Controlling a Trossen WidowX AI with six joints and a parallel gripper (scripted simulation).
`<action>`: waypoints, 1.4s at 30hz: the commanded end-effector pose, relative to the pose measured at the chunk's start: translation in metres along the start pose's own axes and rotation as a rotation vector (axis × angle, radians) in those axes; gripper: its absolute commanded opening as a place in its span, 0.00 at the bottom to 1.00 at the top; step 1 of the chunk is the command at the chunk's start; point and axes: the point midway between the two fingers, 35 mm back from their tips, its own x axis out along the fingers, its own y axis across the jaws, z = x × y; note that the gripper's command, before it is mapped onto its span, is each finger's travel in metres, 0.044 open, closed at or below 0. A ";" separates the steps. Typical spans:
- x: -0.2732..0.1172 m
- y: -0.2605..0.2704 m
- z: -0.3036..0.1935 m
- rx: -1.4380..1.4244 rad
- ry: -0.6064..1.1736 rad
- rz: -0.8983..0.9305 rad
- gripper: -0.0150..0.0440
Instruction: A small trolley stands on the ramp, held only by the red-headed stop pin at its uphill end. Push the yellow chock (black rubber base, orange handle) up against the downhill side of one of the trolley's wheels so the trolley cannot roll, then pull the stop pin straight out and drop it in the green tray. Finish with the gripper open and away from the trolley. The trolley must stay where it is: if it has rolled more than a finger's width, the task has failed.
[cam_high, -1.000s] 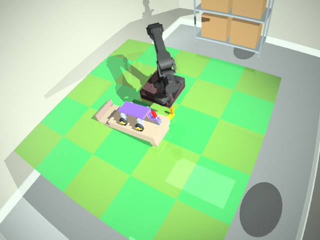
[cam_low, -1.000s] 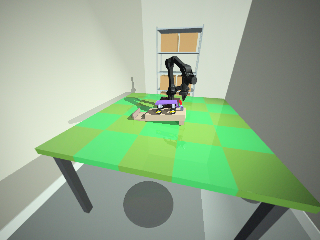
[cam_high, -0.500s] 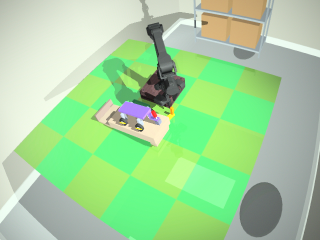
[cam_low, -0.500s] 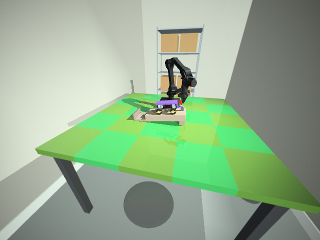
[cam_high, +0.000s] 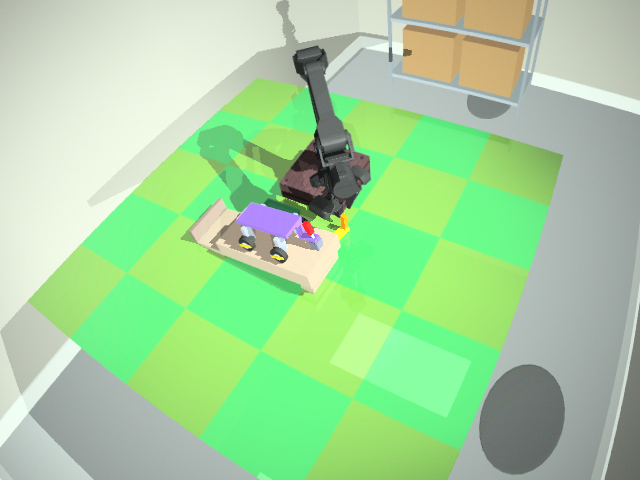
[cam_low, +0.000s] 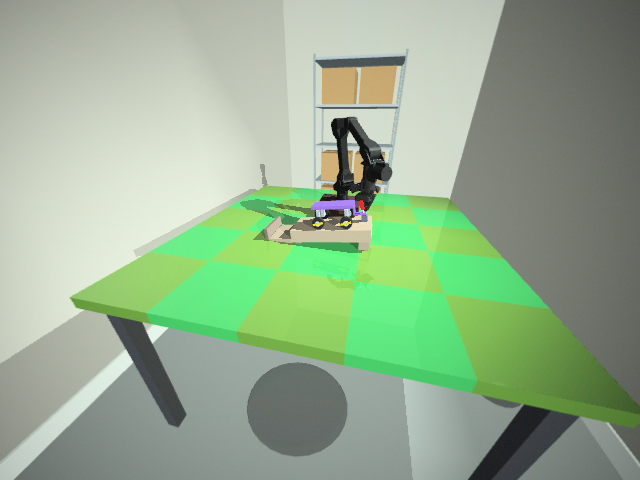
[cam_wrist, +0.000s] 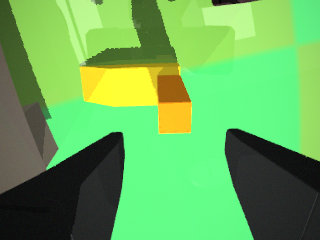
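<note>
The purple trolley stands on the beige ramp. The red-headed stop pin stands upright at its uphill end. The yellow chock is on the table beside the ramp's uphill end, away from the wheels, with its orange handle up. Its black base is not distinguishable. My gripper is open and empty, above and just short of the chock; the handle shows between and beyond the fingertips. A dark green shape behind the trolley appears to be the tray, mostly hidden.
The dark brown robot base block is behind the trolley. The ramp's raised end board is at its downhill end. The ramp's side borders the left of the wrist view. A shelf with boxes stands beyond the table.
</note>
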 end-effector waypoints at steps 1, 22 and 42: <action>0.008 -0.001 0.002 -0.002 -0.010 -0.003 0.58; 0.030 -0.001 0.003 -0.002 -0.011 -0.003 0.58; 0.055 -0.001 0.003 -0.002 -0.011 -0.003 0.58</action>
